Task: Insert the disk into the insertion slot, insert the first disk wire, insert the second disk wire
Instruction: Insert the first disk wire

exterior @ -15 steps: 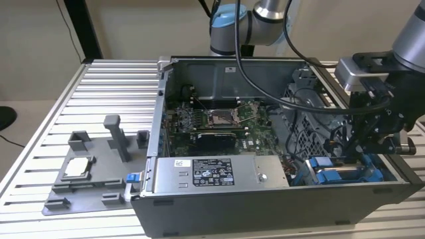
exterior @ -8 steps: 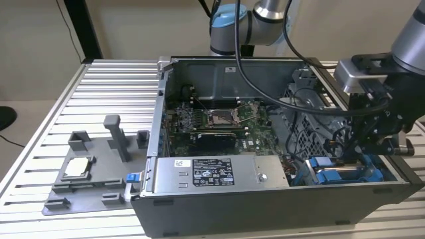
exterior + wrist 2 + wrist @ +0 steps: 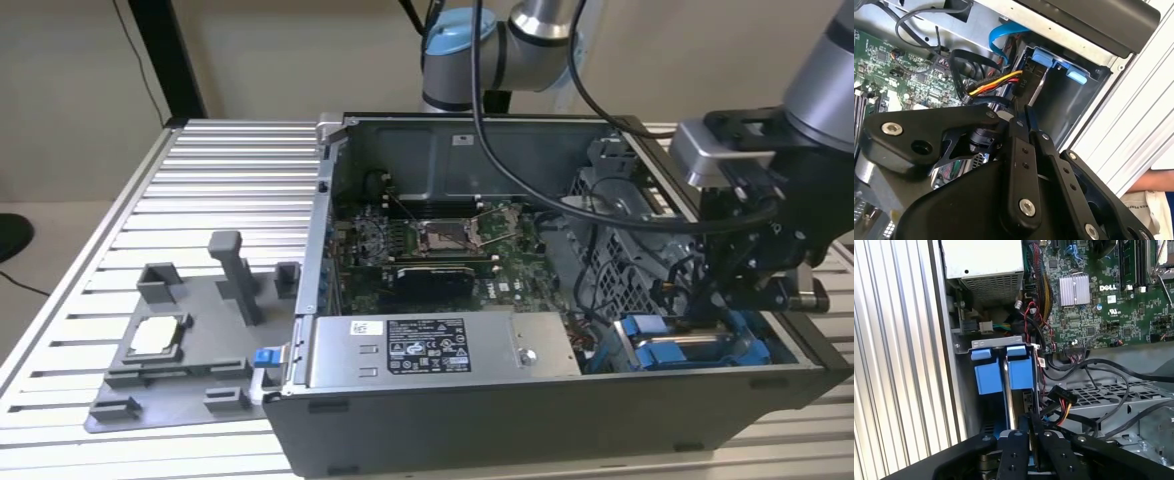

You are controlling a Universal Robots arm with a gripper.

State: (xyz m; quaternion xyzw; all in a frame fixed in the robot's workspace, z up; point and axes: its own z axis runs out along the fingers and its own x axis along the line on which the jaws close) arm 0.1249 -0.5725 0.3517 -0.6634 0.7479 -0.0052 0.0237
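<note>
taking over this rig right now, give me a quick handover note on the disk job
Gripper: fingers closed together with nothing visibly pinched, down at the insertion slot in the corner of the case at the exterior view's lower right.
Disk: in its blue carrier, already in the slot.
Wires: the yellow-red-black wire bundle ends in a black plug right beside the gripper tips and the disk. I cannot tell if it is seated. A blue cable loops near the slot, its end hidden.
Done: disk insertion.
Left: both wire connections, neither visibly confirmed.
</note>
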